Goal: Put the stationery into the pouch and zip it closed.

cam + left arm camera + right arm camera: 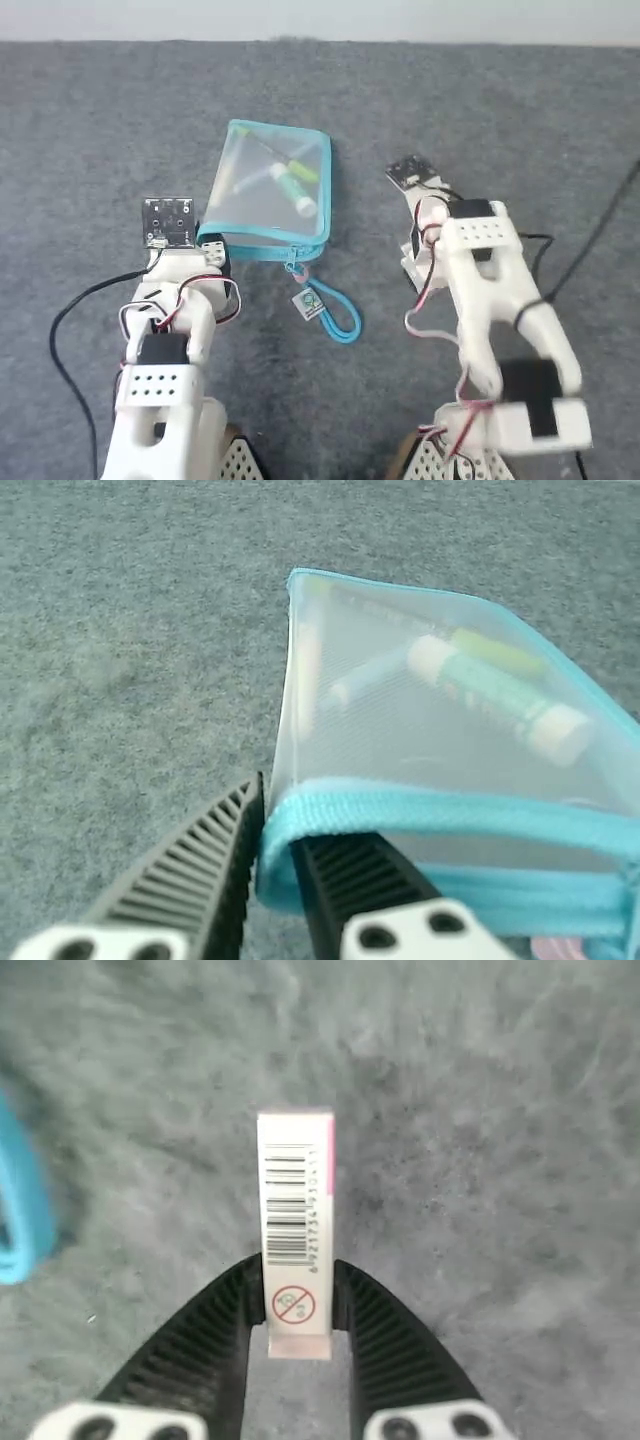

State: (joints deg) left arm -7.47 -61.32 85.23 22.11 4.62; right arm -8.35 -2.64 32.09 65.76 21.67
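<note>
**Pouch pinched at one corner, a boxed piece waiting beside it**

The grey table (100,120) runs under both arms. On it, at about 11 o'clock from the middle of the high view, lies the see-through pouch (265,200) (420,740) with its teal edging. The left gripper (214,252) (276,818) sits at the pouch's 7 o'clock corner, its fingers narrowed onto the teal edge there. A teal wrist strap (342,312) loops away from the pouch toward 5 o'clock, with a small tag (312,303) on it. Inside the pouch lies a green-and-white tube (296,186) (500,690) among other pieces. At the pouch's 3 o'clock, well apart from it, the right gripper (297,1288) clamps a small white box (410,172) (295,1200) by one end.
</note>
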